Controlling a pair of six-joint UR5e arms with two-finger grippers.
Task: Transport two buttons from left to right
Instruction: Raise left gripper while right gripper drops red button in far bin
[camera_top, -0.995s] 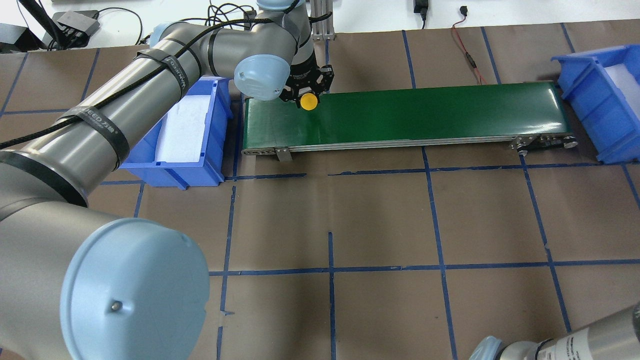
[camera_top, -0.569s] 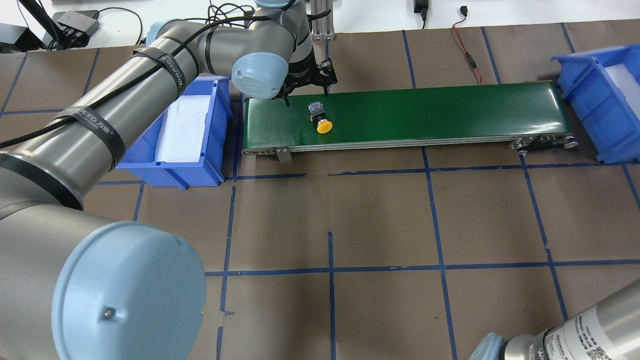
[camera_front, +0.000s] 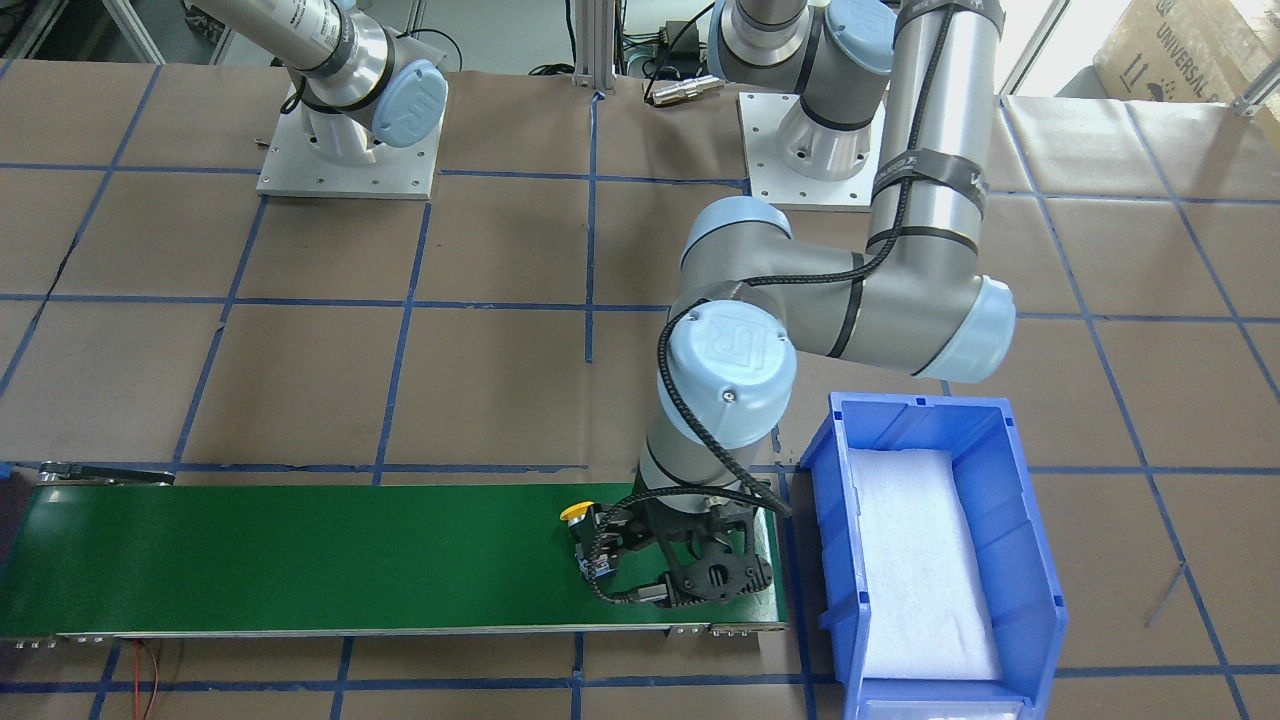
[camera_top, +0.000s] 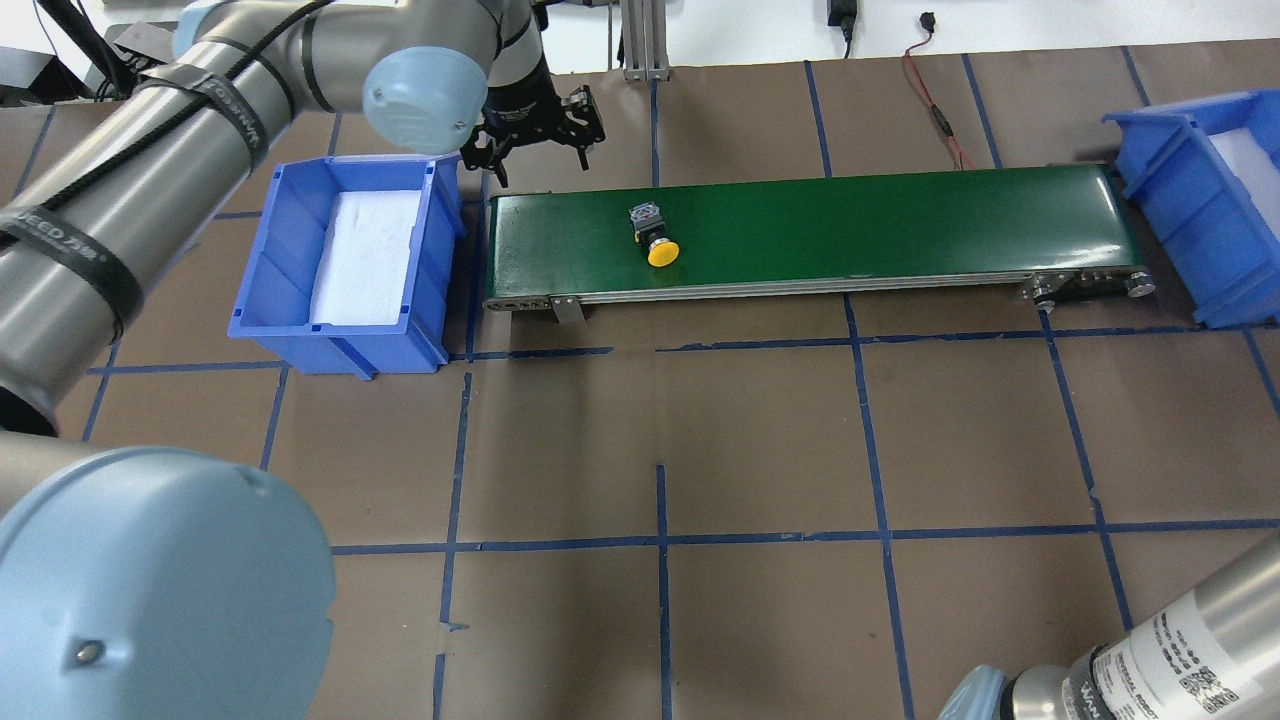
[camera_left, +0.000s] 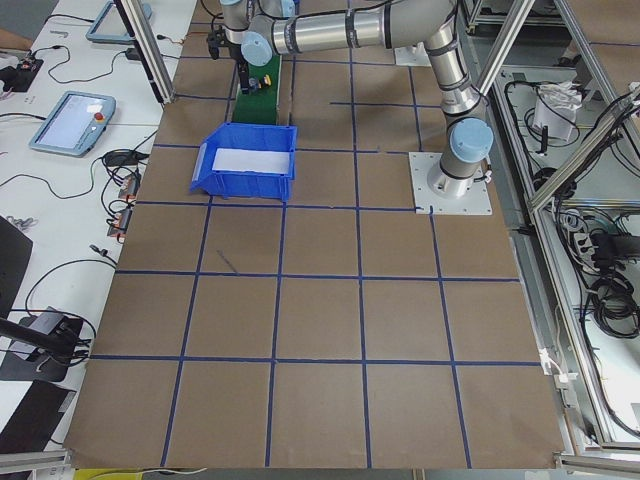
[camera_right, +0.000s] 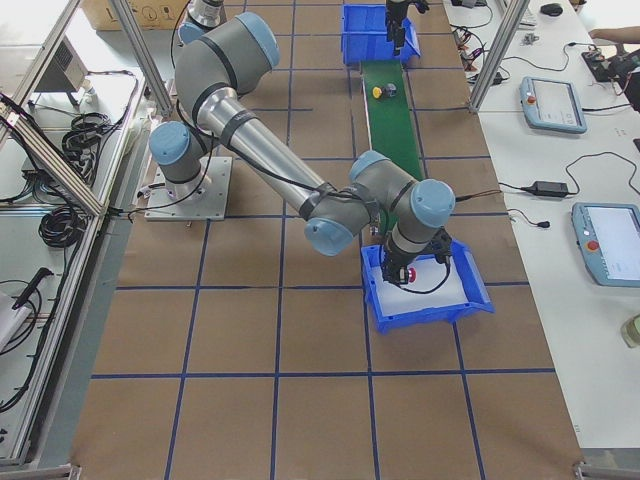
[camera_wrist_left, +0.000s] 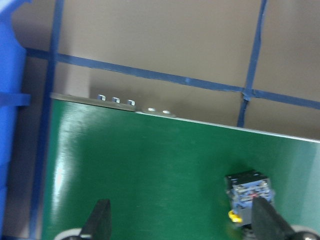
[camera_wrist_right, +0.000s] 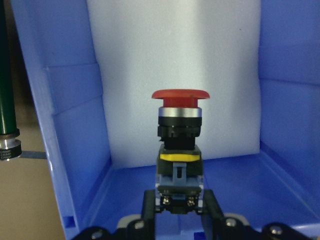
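Green belt (camera_top: 850, 225) carries the yellow button (camera_top: 660, 240); it lies on its side, cap toward the robot; nothing holds it. The left gripper (camera_top: 543, 165) has its two fingers (camera_wrist_left: 100, 220) spread wide with nothing between them; it hangs over the belt, near the belt's left end. From this gripper, the yellow button is a bit nearer the robot and off to the right. In the left wrist view it sits just beside the right finger, not touching that I can see. One blue bin (camera_top: 280, 250) with white foam in it sits to the left of this gripper, just beside the belt's end.

The right gripper (camera_wrist_right: 179, 202) is squeezed onto the red button (camera_wrist_right: 180, 145); its fingers pinch the grey and black box part from both sides; the red cap points away from the gripper, toward the white foam pad (camera_wrist_right: 175, 50). This gripper is inside the other blue bin (camera_wrist_right: 285, 100), with blue walls on both sides of it.
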